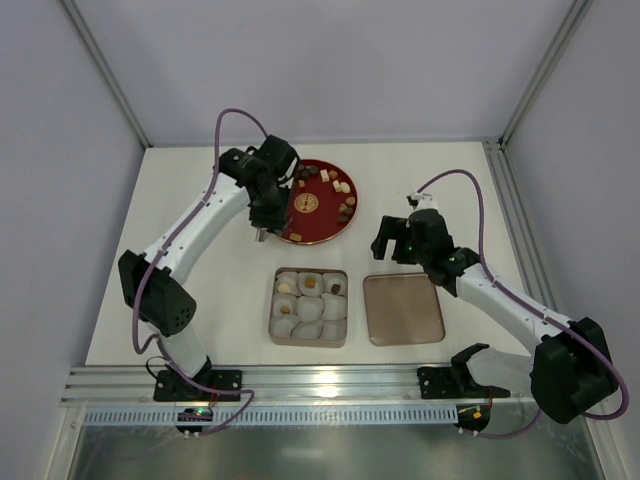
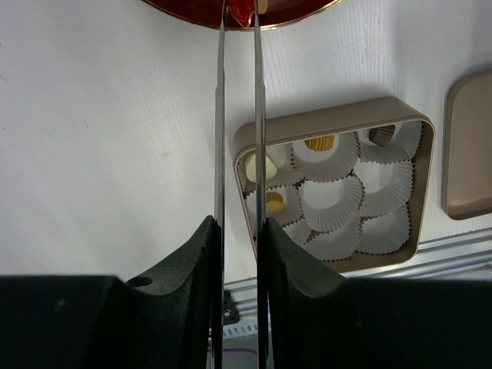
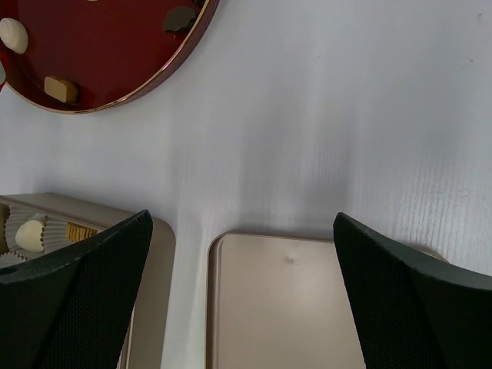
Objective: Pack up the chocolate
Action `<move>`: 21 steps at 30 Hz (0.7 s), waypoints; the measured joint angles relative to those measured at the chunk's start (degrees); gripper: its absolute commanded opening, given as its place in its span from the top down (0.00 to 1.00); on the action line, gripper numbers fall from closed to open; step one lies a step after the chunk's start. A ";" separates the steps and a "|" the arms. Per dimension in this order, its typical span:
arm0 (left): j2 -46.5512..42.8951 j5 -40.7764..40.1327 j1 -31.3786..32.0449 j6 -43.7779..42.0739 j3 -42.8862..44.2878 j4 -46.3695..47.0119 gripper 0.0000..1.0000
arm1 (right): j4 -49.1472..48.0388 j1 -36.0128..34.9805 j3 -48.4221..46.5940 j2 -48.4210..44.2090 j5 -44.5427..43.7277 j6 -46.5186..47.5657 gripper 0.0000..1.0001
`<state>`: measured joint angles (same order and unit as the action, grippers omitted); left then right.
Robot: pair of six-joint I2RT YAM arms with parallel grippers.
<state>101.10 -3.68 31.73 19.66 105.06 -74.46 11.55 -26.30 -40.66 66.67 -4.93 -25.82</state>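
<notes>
I kept watch on the left hand (image 1: 261, 232), which hung over the lower left edge of the red plate (image 1: 322, 228), above centre in the overhead view. In its wrist camera the two thin blades stood nearly together. They pinched a red piece of chocolate (image 2: 241, 11) at their tips, at the top edge of the frame just over the plate's gold rim. The other chocolate (image 1: 341, 190) lay scattered over the plate's right and upper parts in dark, tan and cream bits. A few pieces (image 1: 310, 284) sat in the top row of paper cups (image 2: 330, 204) in the square tin (image 1: 273, 318), just below the plate. The left wrist view showed a cream one, a tan one and a dark one there. The lid (image 1: 403, 309) lay flat on the surface (image 1: 180, 200) to the right of the tin, not touching it. The right hand (image 1: 393, 240) hovered above the lid's upper edge, its fingers (image 3: 84, 284) spread wide with nothing between them.
</notes>
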 measured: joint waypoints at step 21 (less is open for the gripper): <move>-22.58 0.31 11.26 7.21 -20.31 1.68 0.73 | -0.81 0.00 -2.51 3.52 -0.72 0.02 0.00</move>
<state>78.52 -3.38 42.98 26.87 84.75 -72.77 10.74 -26.30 -43.18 70.19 -5.65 -25.80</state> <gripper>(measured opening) 0.285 0.996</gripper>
